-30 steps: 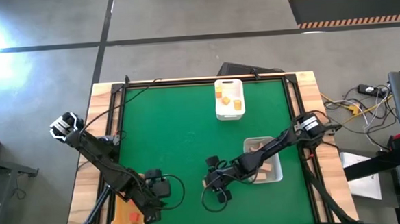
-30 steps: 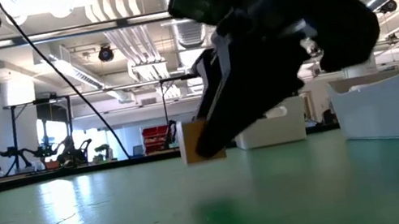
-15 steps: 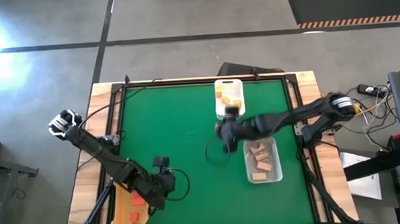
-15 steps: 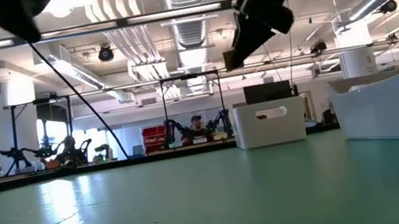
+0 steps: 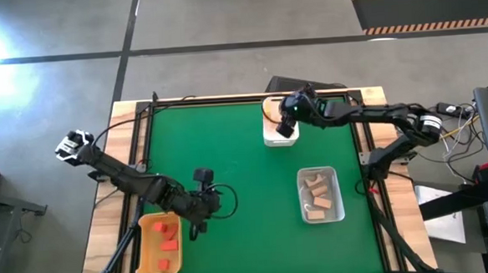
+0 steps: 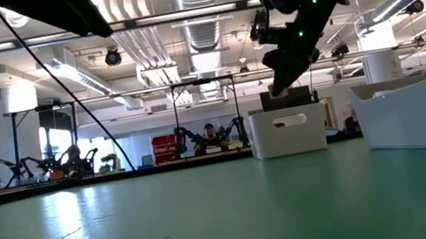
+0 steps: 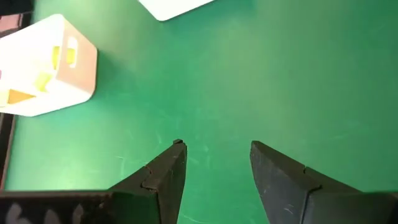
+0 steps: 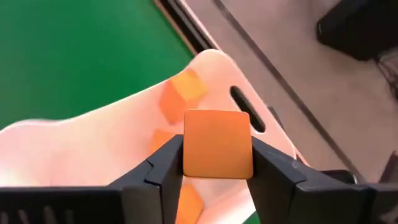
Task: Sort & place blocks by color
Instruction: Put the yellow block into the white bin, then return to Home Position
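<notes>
High view is showing the sorting nearly done: red blocks (image 5: 163,233) are sitting in the yellow tray (image 5: 142,267), tan blocks (image 5: 317,191) in the clear tray (image 5: 337,208), and no loose pieces are visible on the green desk (image 5: 228,154). Over the white tray (image 8: 74,149), the right hand (image 8: 217,163) is clenching an orange block (image 8: 217,144), apparently the last drop. Beside the yellow tray, the left hand (image 7: 213,163) is hanging released and empty.

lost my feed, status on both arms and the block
Right gripper shut on orange block, over white tray. Left gripper open, empty, near yellow tray. Nothing in the way.
</notes>
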Controlling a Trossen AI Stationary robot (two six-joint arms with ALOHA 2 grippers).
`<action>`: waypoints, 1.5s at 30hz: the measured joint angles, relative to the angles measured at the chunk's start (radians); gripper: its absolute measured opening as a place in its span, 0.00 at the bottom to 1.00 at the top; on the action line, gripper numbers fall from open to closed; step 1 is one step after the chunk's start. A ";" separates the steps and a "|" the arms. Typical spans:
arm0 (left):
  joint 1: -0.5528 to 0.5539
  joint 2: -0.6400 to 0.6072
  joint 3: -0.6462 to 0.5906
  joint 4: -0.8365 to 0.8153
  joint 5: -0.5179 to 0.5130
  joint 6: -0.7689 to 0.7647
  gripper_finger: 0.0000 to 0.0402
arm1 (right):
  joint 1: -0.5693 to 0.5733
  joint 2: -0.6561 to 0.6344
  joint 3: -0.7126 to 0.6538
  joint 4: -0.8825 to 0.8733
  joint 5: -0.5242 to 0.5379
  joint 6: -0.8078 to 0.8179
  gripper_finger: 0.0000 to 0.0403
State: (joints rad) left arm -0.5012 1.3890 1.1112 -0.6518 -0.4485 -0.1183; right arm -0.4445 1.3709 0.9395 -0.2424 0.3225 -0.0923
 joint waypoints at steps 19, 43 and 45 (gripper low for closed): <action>0.144 -0.379 -0.508 0.648 0.131 0.287 0.31 | 0.104 -0.117 -0.115 0.215 -0.325 0.020 0.47; 0.319 -1.119 -1.038 0.821 0.140 0.294 0.01 | 0.305 -0.855 -0.816 0.704 -0.323 -0.159 0.32; 0.326 -1.168 -1.064 0.822 0.137 0.310 0.01 | 0.305 -0.914 -0.848 0.702 -0.322 -0.174 0.30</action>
State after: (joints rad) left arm -0.1757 0.2207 0.0475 0.1698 -0.3113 0.1918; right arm -0.1397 0.4569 0.0916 0.4601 0.0006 -0.2663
